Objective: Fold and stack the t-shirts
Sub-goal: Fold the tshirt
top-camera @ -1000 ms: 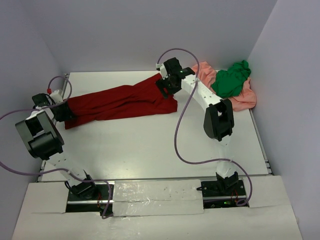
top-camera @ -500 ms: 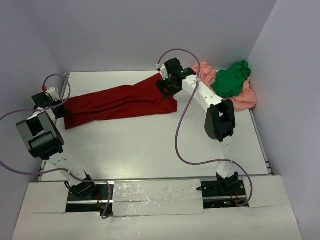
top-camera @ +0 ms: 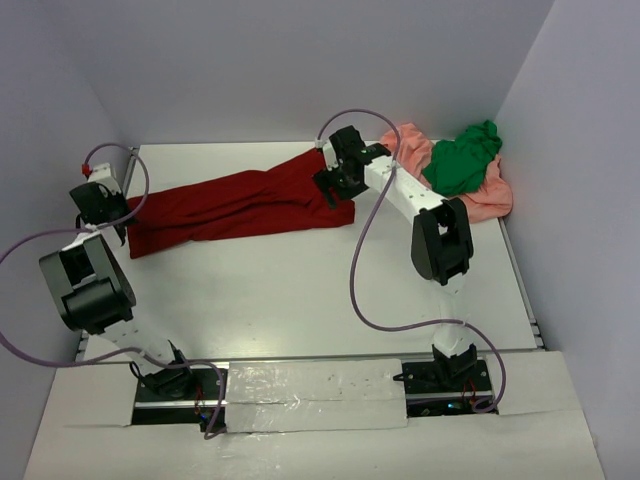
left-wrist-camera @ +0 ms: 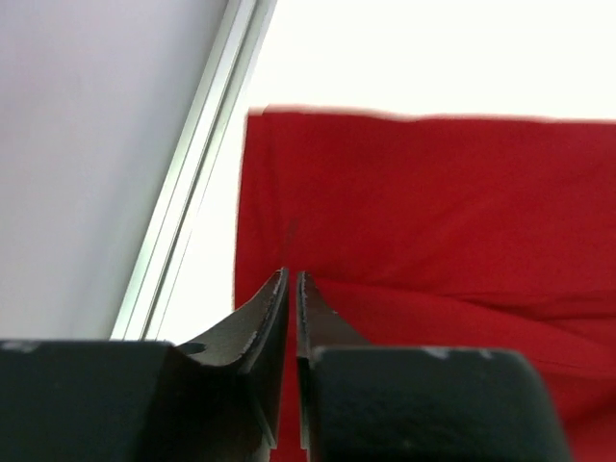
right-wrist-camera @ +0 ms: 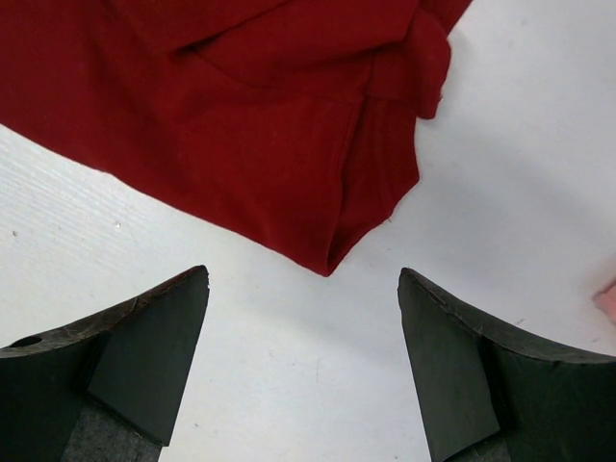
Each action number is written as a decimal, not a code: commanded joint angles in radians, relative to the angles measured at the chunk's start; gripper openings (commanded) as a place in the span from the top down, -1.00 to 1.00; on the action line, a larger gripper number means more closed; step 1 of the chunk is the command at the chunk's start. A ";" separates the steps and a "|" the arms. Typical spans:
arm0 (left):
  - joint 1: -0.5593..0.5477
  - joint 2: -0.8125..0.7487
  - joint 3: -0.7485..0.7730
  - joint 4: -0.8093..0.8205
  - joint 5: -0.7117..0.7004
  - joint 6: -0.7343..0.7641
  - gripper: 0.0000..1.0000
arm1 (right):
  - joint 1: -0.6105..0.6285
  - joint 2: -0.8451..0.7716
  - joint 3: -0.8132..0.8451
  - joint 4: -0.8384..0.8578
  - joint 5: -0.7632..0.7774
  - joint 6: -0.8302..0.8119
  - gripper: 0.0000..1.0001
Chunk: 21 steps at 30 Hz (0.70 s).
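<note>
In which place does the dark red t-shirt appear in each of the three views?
Top external: dark red t-shirt lies stretched from far left to centre.
Left wrist: the t-shirt fills centre and right.
Right wrist: the t-shirt fills the upper half, one corner pointing down.
Shared landmark: the white table under it.

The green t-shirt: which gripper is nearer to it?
Right. The right gripper is above the dark red t-shirt's right end, left of the green t-shirt; the left gripper is at the opposite end.

Open passage over flat white bench (top-camera: 300, 290) near of long dark red cloth t-shirt (top-camera: 240, 205); far-right corner blocked by bright green cloth t-shirt (top-camera: 462, 160) heaped on salmon-pink cloth t-shirt (top-camera: 490, 200).
</note>
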 commanded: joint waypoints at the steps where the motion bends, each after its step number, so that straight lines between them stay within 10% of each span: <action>1: -0.015 -0.128 0.020 0.021 0.100 -0.022 0.65 | -0.006 -0.085 -0.040 0.045 -0.011 0.017 -0.72; 8: -0.024 -0.204 0.063 -0.271 0.295 0.084 0.68 | -0.008 -0.127 -0.112 0.090 -0.008 -0.001 -0.72; 21: -0.027 0.019 0.172 -0.465 0.230 0.109 1.00 | -0.025 -0.176 -0.131 0.107 -0.035 -0.008 -0.72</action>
